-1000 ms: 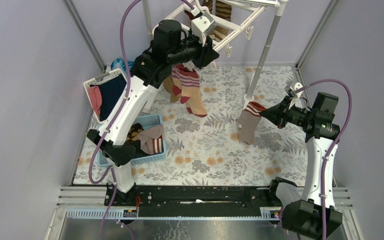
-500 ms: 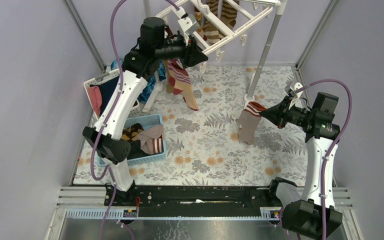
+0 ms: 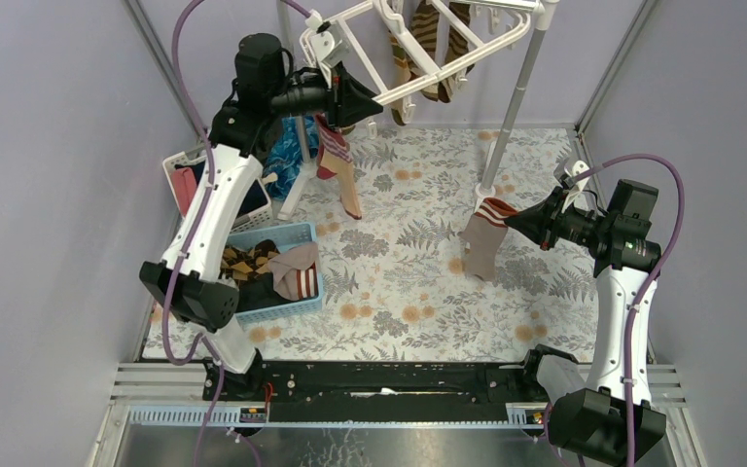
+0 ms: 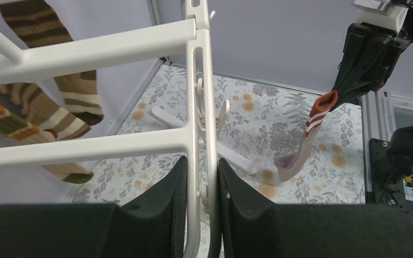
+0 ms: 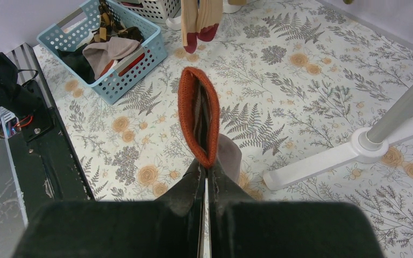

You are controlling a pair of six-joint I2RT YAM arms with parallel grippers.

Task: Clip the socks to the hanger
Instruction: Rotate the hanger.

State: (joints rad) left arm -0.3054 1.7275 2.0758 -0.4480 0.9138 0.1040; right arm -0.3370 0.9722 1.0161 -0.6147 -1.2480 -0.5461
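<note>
Left tool (image 4: pixel 201 177) clamps a bar of the hanger (image 4: pixel 86 51); right tool (image 5: pixel 205 169) (pinched shut) holds a tan sock (image 3: pixel 483 248) beside the hanger's pole (image 3: pixel 508 126).

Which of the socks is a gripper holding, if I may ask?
The tan red-cuffed sock in the right gripper; the rest hang on the hanger or lie in the blue basket.
</note>
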